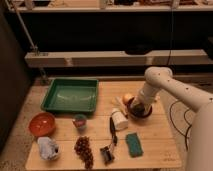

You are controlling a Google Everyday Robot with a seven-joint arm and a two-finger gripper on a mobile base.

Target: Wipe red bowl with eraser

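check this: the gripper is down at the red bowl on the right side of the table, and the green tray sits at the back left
Wrong in one respect. The camera view shows the gripper down at the dark purple bowl on the right side of the table, not the red bowl, which sits at the front left, apart from the arm. The green tray does sit at the back left.

No words, numbers or signs can be read here — not on the white container (119, 119) just left of the gripper (136, 107), and not on the red bowl (42, 123) far off to its left. The gripper sits low over the purple bowl (145, 114) — at the right side of the table (150, 137).
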